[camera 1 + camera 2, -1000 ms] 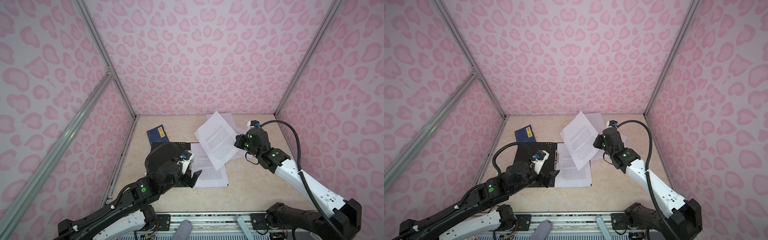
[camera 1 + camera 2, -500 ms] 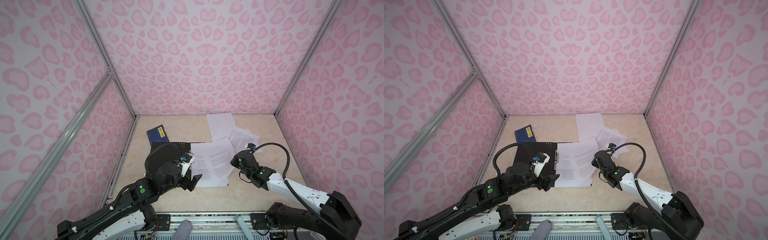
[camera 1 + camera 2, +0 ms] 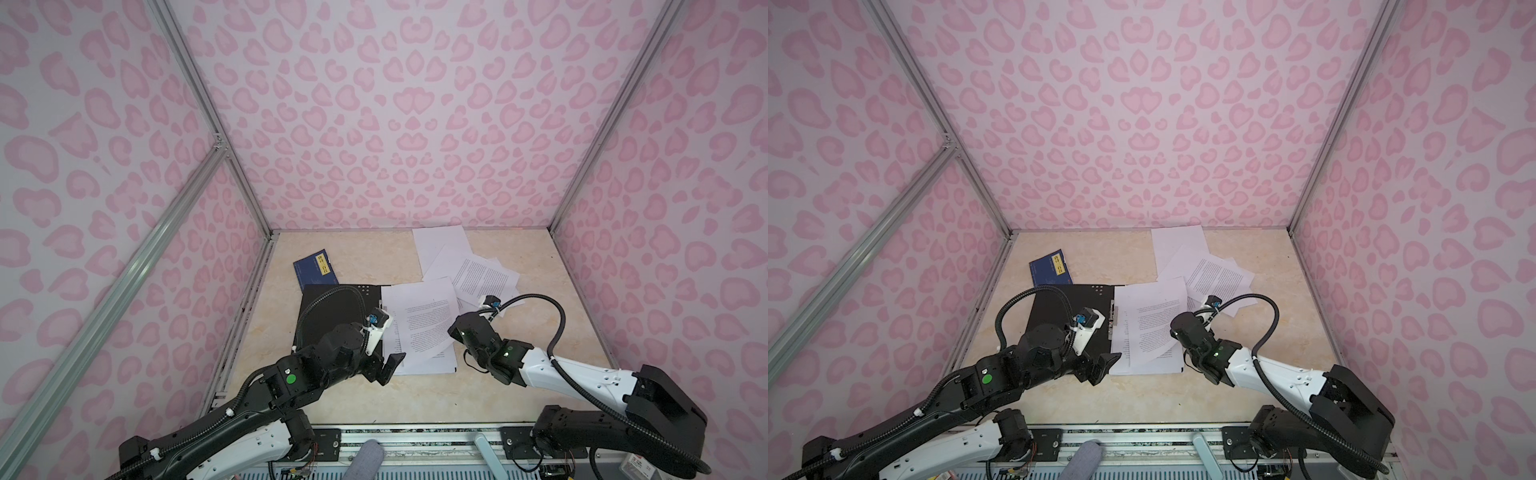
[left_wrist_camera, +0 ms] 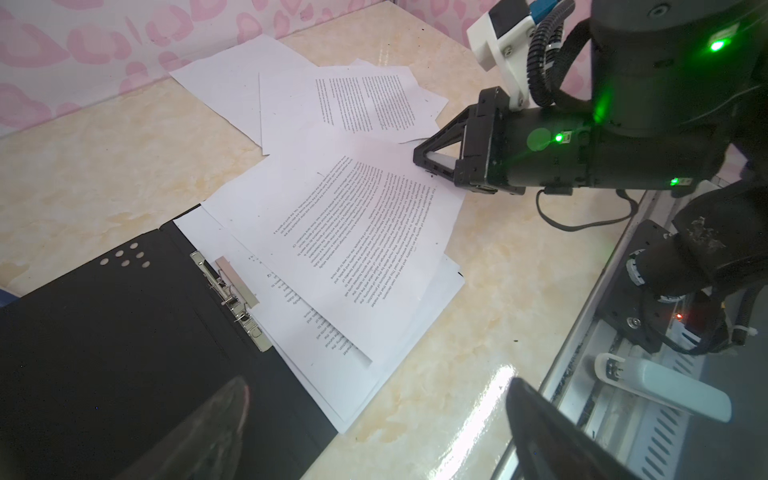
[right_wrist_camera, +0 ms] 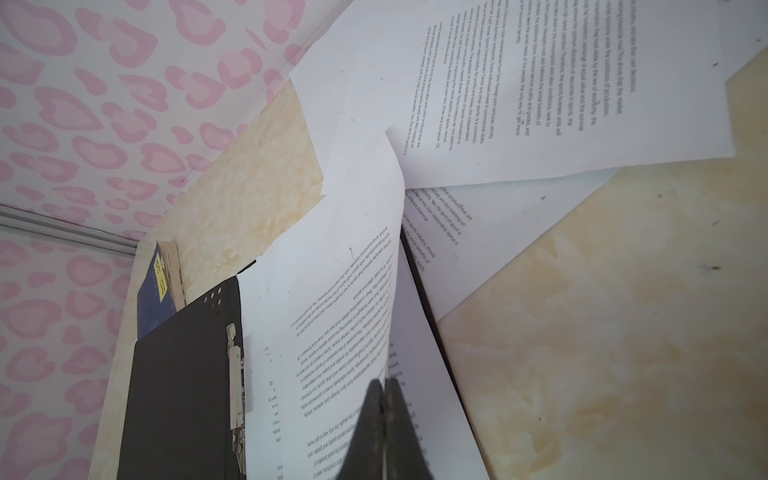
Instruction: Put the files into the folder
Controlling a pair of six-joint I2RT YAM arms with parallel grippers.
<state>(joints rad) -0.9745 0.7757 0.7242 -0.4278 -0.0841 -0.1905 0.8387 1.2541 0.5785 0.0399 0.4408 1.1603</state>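
The right fingers (image 5: 368, 436) pinch one edge of a thin, limp sheet (image 4: 353, 232), which bows ahead of them over the stack (image 4: 345, 386) in the open folder (image 4: 124, 332); such an edge hold may slip or crease. The left fingers (image 4: 540, 436) gape empty over the folder's edge. More files (image 3: 478, 274) lie off to the side of the right fingers, their count unclear.

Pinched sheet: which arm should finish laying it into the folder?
Right. The right gripper is shut on the sheet's edge, with the sheet curling over the pages in the open folder. The left gripper is open and empty near the folder's front edge.
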